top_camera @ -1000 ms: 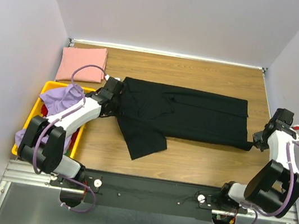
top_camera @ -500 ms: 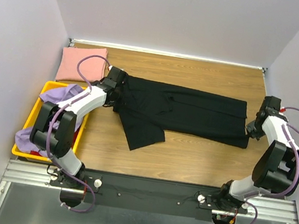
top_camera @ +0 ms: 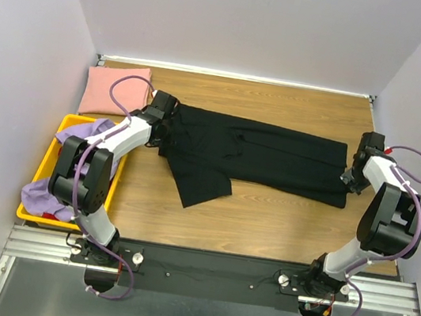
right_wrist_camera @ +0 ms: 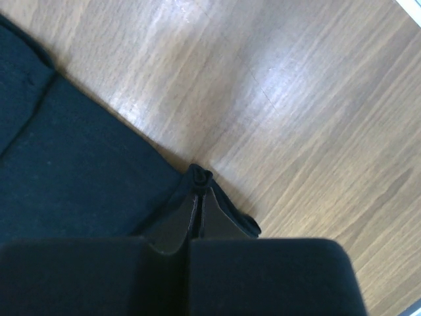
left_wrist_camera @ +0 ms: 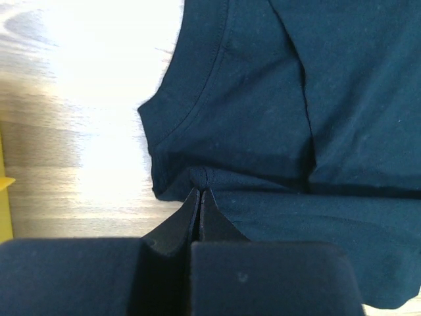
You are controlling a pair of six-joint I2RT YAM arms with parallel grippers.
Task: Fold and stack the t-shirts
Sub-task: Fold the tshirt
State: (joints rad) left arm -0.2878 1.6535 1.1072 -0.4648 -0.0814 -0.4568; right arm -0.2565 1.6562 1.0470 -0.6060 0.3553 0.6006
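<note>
The black t-shirt [top_camera: 263,157] lies stretched across the middle of the wooden table, folded lengthwise, one sleeve hanging toward the front left. My left gripper [top_camera: 165,128] is shut on its left end beside the collar [left_wrist_camera: 197,112], with a pinch of black cloth [left_wrist_camera: 201,178] at the fingertips. My right gripper [top_camera: 348,177] is shut on the shirt's right hem corner [right_wrist_camera: 200,178]. The dusty pink t-shirt [top_camera: 117,89] rests folded at the back left. The lavender t-shirt [top_camera: 85,138] is bunched in the yellow crate.
The yellow crate [top_camera: 57,147] stands at the left edge beside my left arm. Grey walls close the table at the back and both sides. Bare wood [top_camera: 265,215] shows in front of the black shirt.
Both grippers have moved toward the back of the table, dragging the black shirt with them. The shirt has become narrower from front to back.
</note>
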